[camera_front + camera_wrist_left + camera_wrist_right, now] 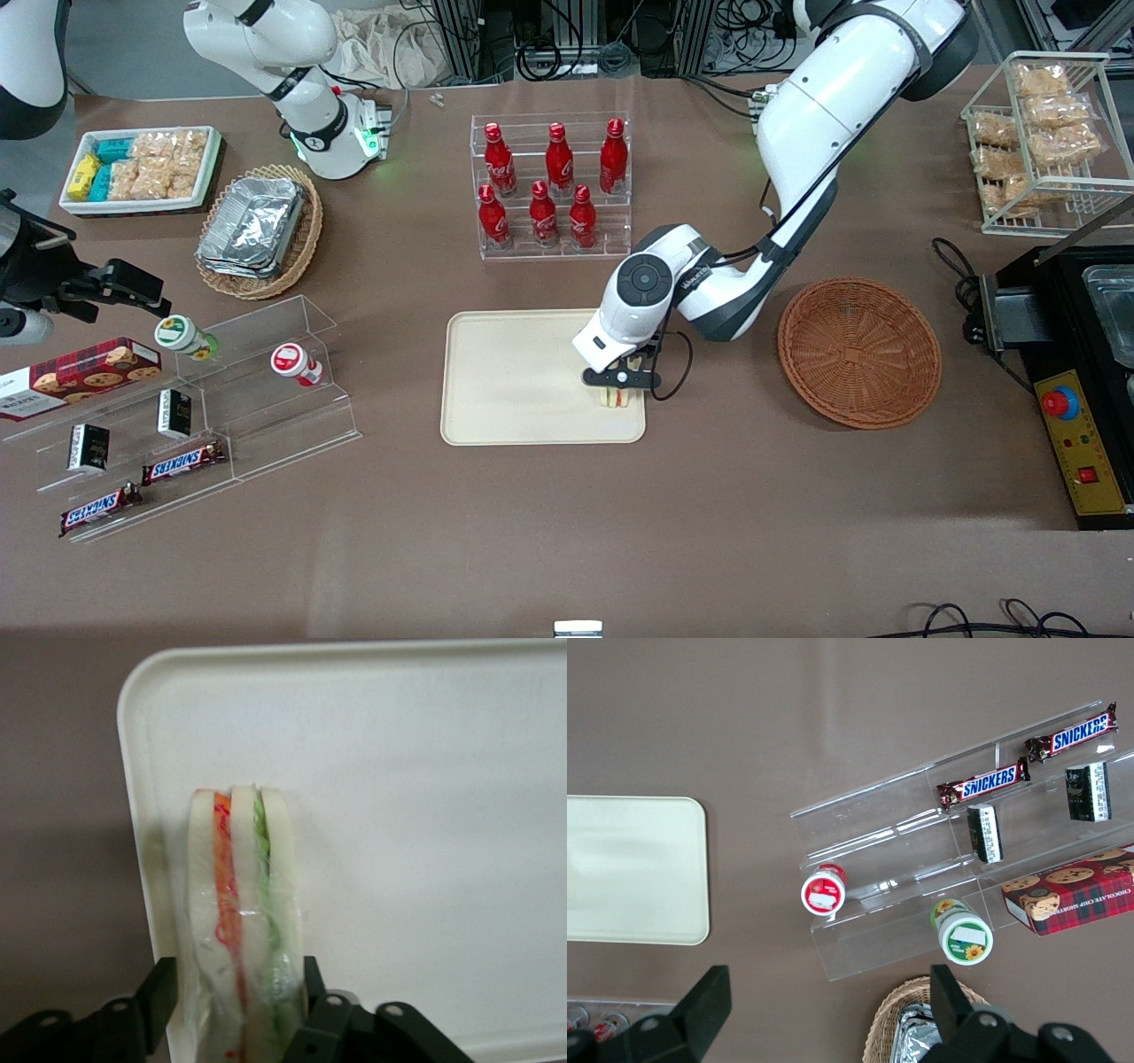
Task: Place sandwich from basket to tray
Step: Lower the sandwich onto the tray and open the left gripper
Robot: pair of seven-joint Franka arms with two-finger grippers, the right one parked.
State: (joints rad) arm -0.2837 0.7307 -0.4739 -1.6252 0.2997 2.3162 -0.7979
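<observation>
The sandwich (617, 398), a wrapped wedge of white bread with orange-red and green layers, stands on edge on the cream tray (514, 381), at the tray's edge nearest the basket. My left gripper (618, 388) is down over it, a finger against each bread face. In the left wrist view the sandwich (239, 904) sits between the black fingers (164, 992) of the gripper (239, 1010), close to the tray's rim (133, 815). The reddish-brown wicker basket (859, 352) lies beside the tray toward the working arm's end, with nothing in it.
A clear rack of red bottles (554, 186) stands farther from the front camera than the tray. A tan basket of foil containers (261, 230), a white snack bin (137, 168) and a clear stepped shelf (204, 408) lie toward the parked arm's end. A black control box (1072, 381) and wire rack (1045, 142) lie past the basket.
</observation>
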